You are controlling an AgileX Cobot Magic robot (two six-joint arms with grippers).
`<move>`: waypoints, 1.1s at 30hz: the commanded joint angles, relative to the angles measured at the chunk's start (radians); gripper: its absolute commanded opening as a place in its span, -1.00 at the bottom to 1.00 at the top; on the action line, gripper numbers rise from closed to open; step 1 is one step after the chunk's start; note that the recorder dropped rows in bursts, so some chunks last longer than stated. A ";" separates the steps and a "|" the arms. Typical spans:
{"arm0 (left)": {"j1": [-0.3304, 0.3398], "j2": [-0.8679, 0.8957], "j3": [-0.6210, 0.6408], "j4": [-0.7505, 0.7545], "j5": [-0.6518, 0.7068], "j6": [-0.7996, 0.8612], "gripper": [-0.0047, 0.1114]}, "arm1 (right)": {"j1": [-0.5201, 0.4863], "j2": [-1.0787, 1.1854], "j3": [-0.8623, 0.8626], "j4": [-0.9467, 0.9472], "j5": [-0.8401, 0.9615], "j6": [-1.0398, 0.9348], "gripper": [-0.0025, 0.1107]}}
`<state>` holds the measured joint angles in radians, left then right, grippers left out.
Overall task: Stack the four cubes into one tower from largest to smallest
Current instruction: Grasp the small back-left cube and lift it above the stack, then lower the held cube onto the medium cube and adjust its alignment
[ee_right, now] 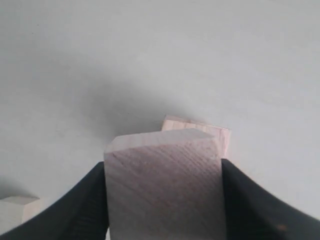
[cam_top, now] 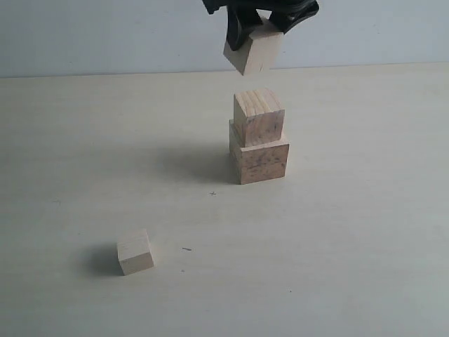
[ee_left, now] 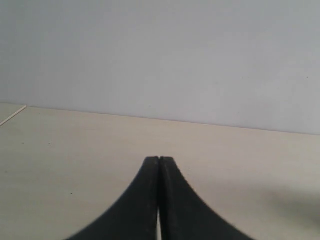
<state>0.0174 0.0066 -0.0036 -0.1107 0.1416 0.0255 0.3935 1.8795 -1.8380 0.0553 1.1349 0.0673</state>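
The largest cube, with mottled grain, sits on the table with the striped second cube on top of it. A paler third cube hangs tilted just above them, and my right gripper is shut on it. In the right wrist view this cube fills the space between the black fingers, and an edge of the stacked cubes shows behind it. The smallest cube lies alone at the front left. My left gripper is shut on nothing and looks over bare table.
The pale tabletop runs back to a light wall. The far table edge shows in the left wrist view. A corner of another wooden cube shows low in the right wrist view.
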 commanded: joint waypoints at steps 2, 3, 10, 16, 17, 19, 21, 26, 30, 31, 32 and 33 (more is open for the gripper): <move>-0.007 -0.007 0.004 -0.006 -0.001 -0.002 -0.92 | -0.012 0.044 -0.012 -0.066 -0.016 0.075 -0.96; -0.007 -0.007 0.004 -0.006 -0.001 -0.002 -0.92 | -0.012 0.057 -0.022 -0.073 -0.013 0.075 -0.96; -0.007 -0.007 0.004 -0.006 -0.001 -0.002 -0.92 | -0.012 0.137 -0.123 -0.083 0.072 0.075 -0.96; -0.007 -0.007 0.004 -0.006 -0.001 0.000 -0.92 | -0.012 0.159 -0.144 -0.098 0.086 0.075 -0.96; -0.007 -0.007 0.004 -0.006 -0.001 0.000 -0.92 | -0.012 0.162 -0.144 -0.102 0.086 0.075 -0.96; -0.007 -0.007 0.004 -0.006 -0.001 0.000 -0.92 | -0.012 0.162 -0.144 -0.110 0.086 0.075 -0.96; -0.007 -0.007 0.004 -0.006 -0.001 0.000 -0.92 | -0.012 0.162 -0.144 -0.117 0.086 0.075 -0.96; -0.007 -0.007 0.004 -0.006 -0.001 -0.002 -0.92 | -0.012 0.181 -0.144 -0.117 0.086 0.075 -0.96; -0.007 -0.007 0.004 -0.006 -0.001 -0.002 -0.92 | -0.012 0.197 -0.144 -0.118 0.086 0.075 -0.96; -0.007 -0.007 0.004 -0.006 -0.001 -0.002 -0.92 | -0.012 0.199 -0.144 -0.118 0.086 0.075 -0.96; -0.007 -0.007 0.004 -0.006 -0.001 -0.002 -0.92 | -0.009 0.202 -0.144 -0.118 0.086 0.075 -0.96; -0.007 -0.007 0.004 -0.006 -0.001 -0.002 -0.92 | -0.009 0.203 -0.144 -0.118 0.086 0.075 -0.96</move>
<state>0.0174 0.0066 -0.0036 -0.1107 0.1416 0.0255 0.3869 2.0833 -1.9688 -0.0550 1.2260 0.1424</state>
